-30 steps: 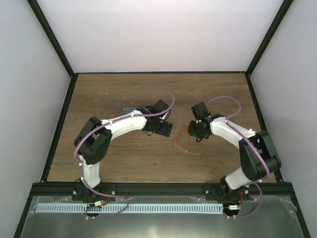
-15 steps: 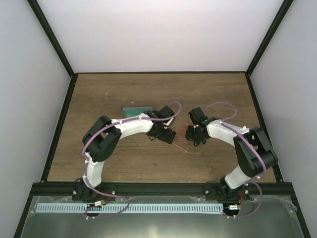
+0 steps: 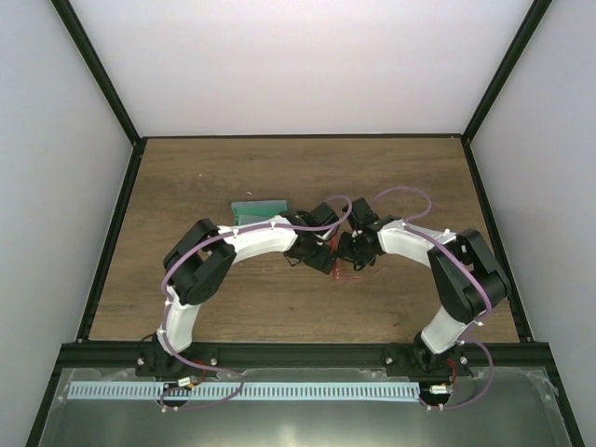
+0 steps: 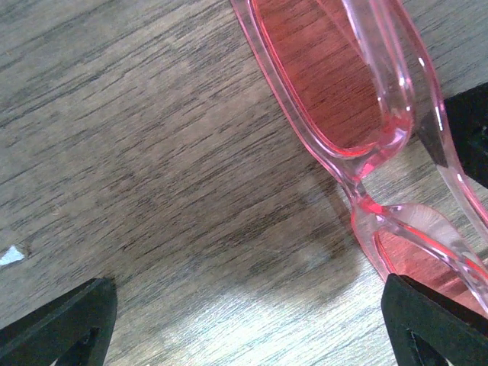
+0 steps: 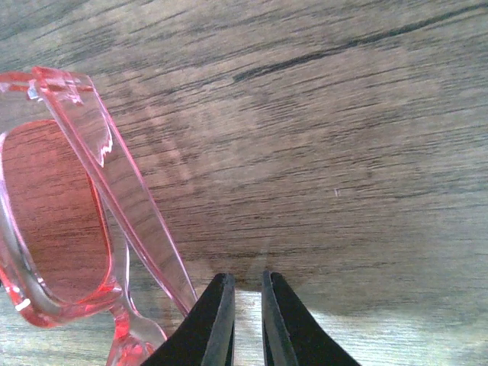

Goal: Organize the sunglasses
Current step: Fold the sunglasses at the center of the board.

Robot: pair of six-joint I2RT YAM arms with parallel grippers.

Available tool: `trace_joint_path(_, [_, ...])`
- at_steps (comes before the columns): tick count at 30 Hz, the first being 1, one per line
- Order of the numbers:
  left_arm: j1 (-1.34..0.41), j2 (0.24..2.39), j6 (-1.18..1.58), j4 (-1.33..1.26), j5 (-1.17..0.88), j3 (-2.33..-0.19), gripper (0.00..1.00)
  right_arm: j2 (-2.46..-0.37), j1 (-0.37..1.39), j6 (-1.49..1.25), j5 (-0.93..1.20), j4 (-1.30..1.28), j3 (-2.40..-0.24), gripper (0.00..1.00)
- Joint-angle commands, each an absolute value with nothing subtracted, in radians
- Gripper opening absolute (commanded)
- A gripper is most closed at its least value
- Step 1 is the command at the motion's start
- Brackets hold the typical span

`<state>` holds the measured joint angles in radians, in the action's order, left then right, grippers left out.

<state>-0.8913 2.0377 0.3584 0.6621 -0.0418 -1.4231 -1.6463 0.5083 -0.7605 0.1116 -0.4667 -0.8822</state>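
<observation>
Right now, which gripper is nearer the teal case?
Left. The left gripper sits between the case and the right gripper, which lies farther off.

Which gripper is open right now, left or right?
The left gripper: its fingers stand wide apart beside the sunglasses. The right gripper has its fingers almost together.
</observation>
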Motion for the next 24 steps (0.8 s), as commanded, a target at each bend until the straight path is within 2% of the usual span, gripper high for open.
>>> trace_joint_path(1, [-0.905,2.084,0.353,0.681,-0.074,-1.434,0.98,-1.688,0.532,-0.787,0.169,-0.45,-0.877,0.11])
trace_joint_path(7, [-0.903,2.068,0.352,0.692,-0.035,-1.421,0.98,-1.611,0.533,-0.809,0.111,-0.505,-0.872,0.12])
trace_joint_path(10, [-0.896,2.03,0.362,0.67,-0.019,-1.374,0.98,-1.531,0.532,-0.836,0.062,-0.56,-0.893,0.19])
trace_joint_path(14, [-0.891,1.982,0.378,0.646,0.005,-1.33,0.98,-1.432,0.529,-0.968,-0.103,-0.719,-0.939,0.36])
trace_joint_path(15, [-0.893,1.968,0.384,0.642,0.018,-1.321,0.98,-1.407,0.524,-1.007,-0.122,-0.755,-0.938,0.45])
trace_joint_path(18, [-0.891,1.94,0.407,0.624,0.048,-1.306,0.98,-1.319,0.504,-1.121,-0.085,-0.779,-0.893,0.61])
trace_joint_path(24, [-0.883,1.919,0.446,0.599,0.071,-1.304,0.98,-1.2,0.438,-1.298,0.086,-0.704,-0.724,0.62])
